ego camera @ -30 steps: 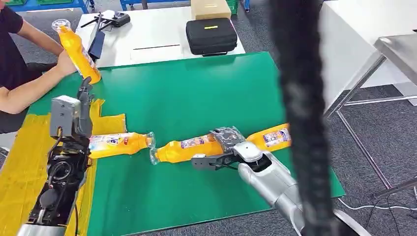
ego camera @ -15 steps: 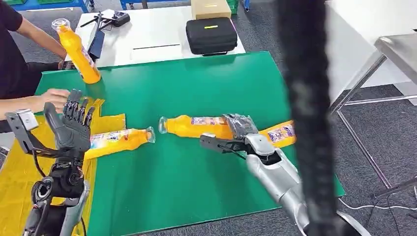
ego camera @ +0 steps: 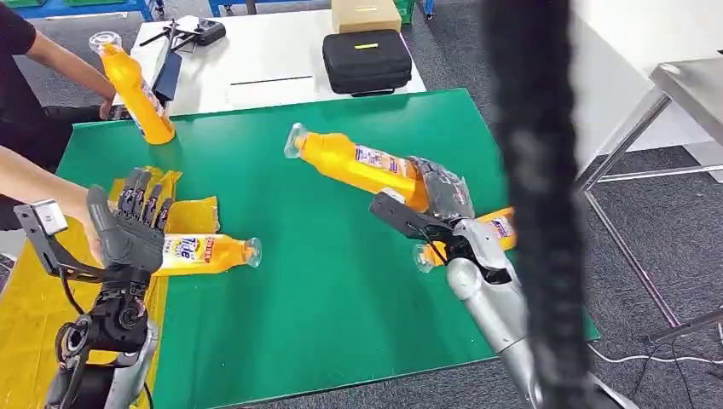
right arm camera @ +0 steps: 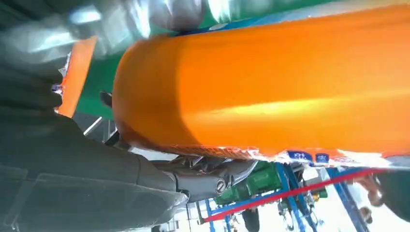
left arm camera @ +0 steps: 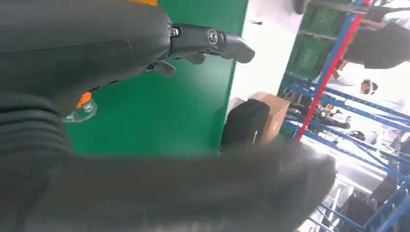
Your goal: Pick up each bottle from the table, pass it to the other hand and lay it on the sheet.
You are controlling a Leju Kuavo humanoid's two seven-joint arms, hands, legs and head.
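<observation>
Gripping bottle point(ego camera: 362, 162), right hand point(ego camera: 435, 200), above table point(ego camera: 324, 281)

R hand point(ego camera: 430, 204) raised, gripping bottle point(ego camera: 358, 160); L hand point(ego camera: 128, 226) up, fingers spread, empty.

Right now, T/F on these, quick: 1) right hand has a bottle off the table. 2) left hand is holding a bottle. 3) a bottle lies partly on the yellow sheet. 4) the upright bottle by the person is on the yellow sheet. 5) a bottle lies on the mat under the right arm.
1) True: the right hand grips the lifted bottle, raised above the green mat.
2) False: the left hand is spread, holding nothing.
3) True: the lying bottle rests partly on the yellow sheet.
4) False: the upright bottle stands on the green mat.
5) True: the far bottle lies there.
</observation>
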